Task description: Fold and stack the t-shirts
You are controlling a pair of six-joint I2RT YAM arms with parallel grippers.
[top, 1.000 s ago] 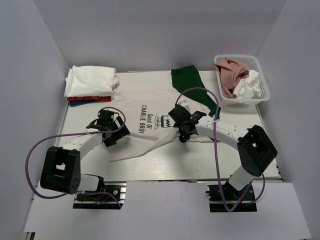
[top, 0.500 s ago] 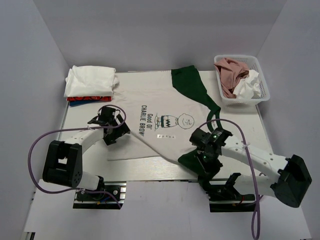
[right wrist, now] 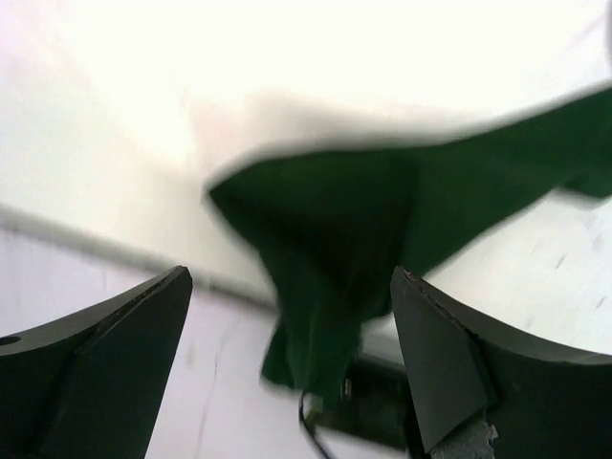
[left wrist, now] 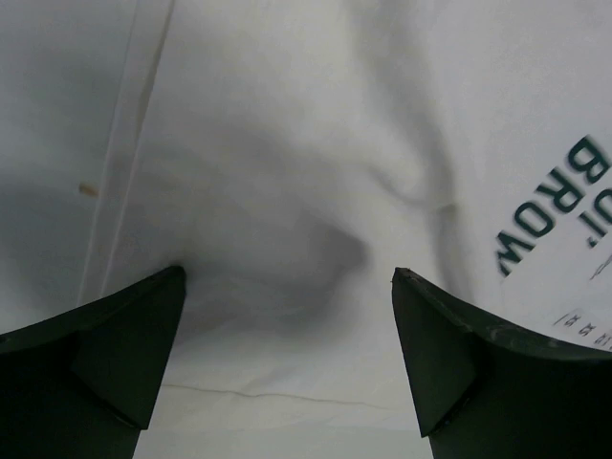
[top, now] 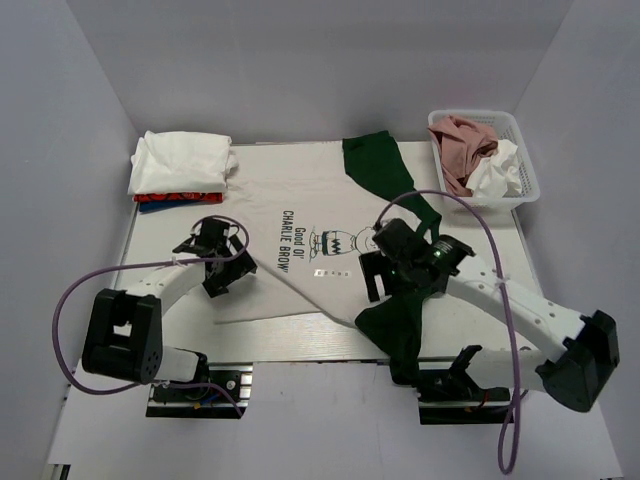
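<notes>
left tool (left wrist: 287, 277) and right tool (right wrist: 292, 273) gape over white table (top: 150, 250) inside grey walls (top: 300, 70).

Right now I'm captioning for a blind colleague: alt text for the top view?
A printed off-white t-shirt lies spread on the table; its dark green sleeves lie along its right side, one over the near edge. Left gripper and right gripper are open.

The whole worktop (top: 150, 235) is viewed from above and behind the arm bases. The printed off-white t-shirt (left wrist: 316, 143) is seen close up from the left wrist. The shirt's dark green sleeve is seen blurred at the worktop's near edge from the right wrist. Both parts of the shirt are shared with the top view.
</notes>
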